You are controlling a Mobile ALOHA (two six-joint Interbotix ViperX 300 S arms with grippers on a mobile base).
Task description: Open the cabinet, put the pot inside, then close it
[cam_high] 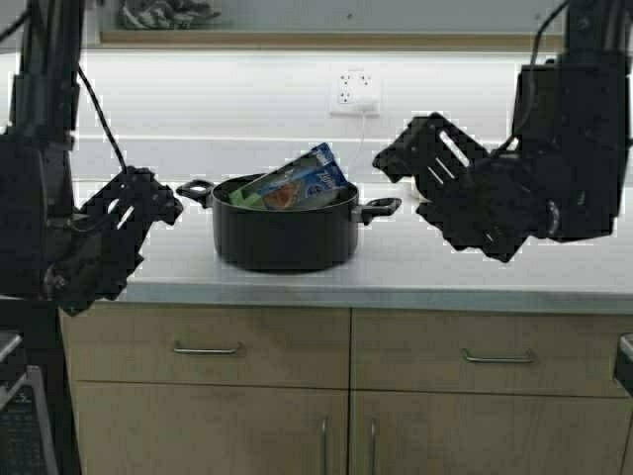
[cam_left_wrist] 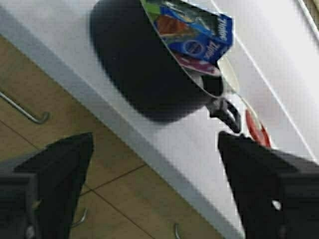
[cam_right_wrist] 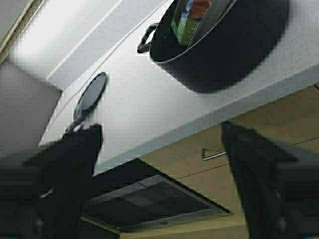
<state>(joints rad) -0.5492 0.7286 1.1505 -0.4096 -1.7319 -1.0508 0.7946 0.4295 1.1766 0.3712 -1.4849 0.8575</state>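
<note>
The black pot stands on the white countertop with a blue-green packet sticking out of it. My left gripper hangs open just left of the pot's left loop handle, apart from it. On the other side my right gripper is open beside the right handle, with nothing held. The left wrist view shows the pot beyond the open left gripper. In the right wrist view the pot lies beyond the open right gripper. Of the cabinet only a tan lower edge and the lower part of the inside show.
A white wall outlet with a cable sits behind the pot. Tan base cabinets with drawers run under the countertop. A small round pan lies on the counter left of the pot. A dark appliance sits low at the left.
</note>
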